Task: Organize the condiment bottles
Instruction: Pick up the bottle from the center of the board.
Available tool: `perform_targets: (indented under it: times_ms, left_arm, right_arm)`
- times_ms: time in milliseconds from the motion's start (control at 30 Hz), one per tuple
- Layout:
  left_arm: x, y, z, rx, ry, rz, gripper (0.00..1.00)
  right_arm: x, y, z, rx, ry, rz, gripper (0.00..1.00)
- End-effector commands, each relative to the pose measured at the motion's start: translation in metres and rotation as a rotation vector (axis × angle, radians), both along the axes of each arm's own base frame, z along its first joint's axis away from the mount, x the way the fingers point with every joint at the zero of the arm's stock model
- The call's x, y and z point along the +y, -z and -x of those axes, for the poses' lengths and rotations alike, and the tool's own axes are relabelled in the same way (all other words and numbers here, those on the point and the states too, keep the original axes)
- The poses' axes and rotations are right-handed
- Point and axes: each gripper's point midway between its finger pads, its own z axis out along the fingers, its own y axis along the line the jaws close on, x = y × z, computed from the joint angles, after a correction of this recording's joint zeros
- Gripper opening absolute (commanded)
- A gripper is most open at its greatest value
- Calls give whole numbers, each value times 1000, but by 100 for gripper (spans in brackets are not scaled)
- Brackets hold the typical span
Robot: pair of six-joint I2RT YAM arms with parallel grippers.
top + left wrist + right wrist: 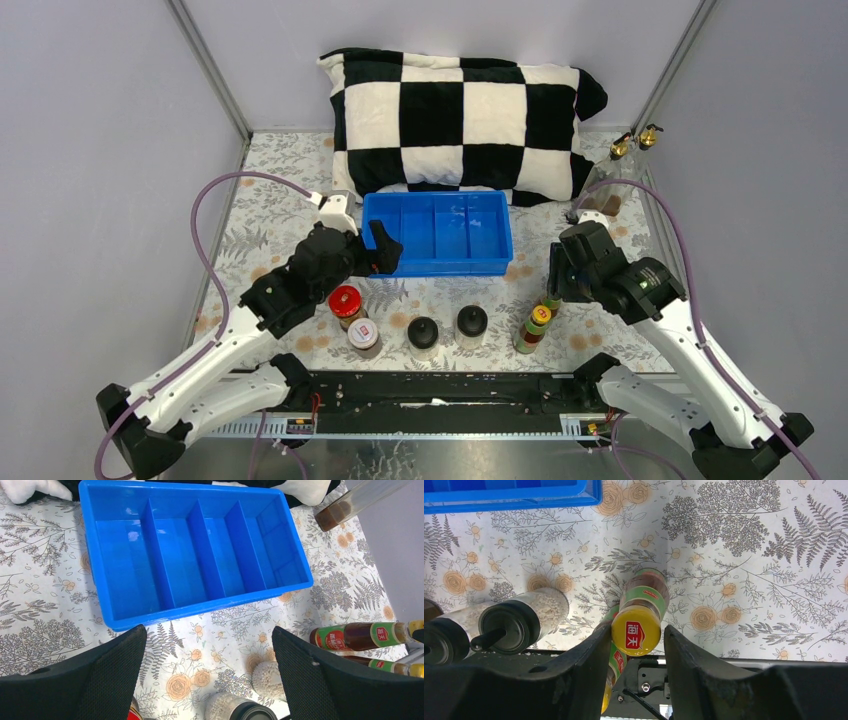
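Observation:
My right gripper point(638, 636) is open and straddles the yellow cap of a slim sauce bottle point(640, 614); the left finger touches the cap and a thin gap shows at the right finger. The second yellow-capped bottle point(616, 661) stands just in front of it. In the top view these bottles point(538, 322) stand under the right gripper point(553, 288). My left gripper point(207, 630) is wide open and empty, hovering over the near left corner of the blue tray point(385, 250). The red-lidded jar point(345, 300), white-lidded jar point(363, 335) and two black-capped jars point(423, 332) point(471, 322) stand in a row at the front. Two gold-spouted glass bottles point(622, 150) stand at the back right.
The blue tray point(500, 262) with four empty compartments sits mid-table; it also shows in the left wrist view point(115, 620). A black-and-white checkered pillow point(460, 110) lies behind it. Enclosure walls close in on both sides. A black rail point(440, 385) runs along the near edge.

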Motion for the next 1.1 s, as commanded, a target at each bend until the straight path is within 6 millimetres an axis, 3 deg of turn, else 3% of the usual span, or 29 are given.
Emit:
perform_targets:
  times_ms: [0, 100, 300, 667, 1067]
  left_arm:
    - [1, -3, -1, -22, -7, 26, 99]
    - [2, -3, 0, -21, -7, 26, 99]
    - [3, -4, 1, -23, -10, 31, 99]
    - [8, -6, 6, -23, -11, 29, 99]
    - [9, -6, 7, -21, -13, 30, 99]
  right_arm:
    - [-5, 2, -2, -1, 19, 34, 50]
    - [-4, 3, -3, 1, 16, 34, 48]
    - [-3, 5, -5, 5, 16, 43, 51]
    - [-1, 6, -11, -3, 12, 51, 38]
    - [-1, -14, -14, -65, 17, 18, 33]
